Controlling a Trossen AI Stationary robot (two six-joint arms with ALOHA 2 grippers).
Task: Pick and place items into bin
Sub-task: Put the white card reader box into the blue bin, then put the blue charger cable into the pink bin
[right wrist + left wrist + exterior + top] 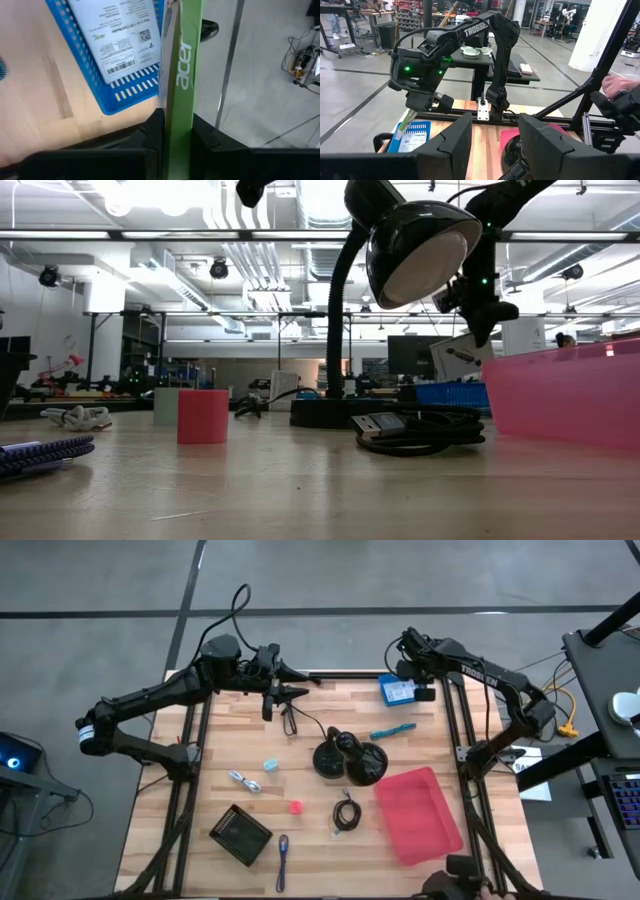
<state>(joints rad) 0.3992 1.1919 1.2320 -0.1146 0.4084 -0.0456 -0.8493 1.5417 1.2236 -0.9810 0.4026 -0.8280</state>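
While pincer-clamped [175,131], green packet [181,75] lengthwise outward.

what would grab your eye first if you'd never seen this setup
The right gripper at the table's far right corner, shut on a green-white packet above the blue basket that already holds one packet. Next, the black desk lamp mid-table, beside the empty pink bin. The left gripper waits open at the far edge.
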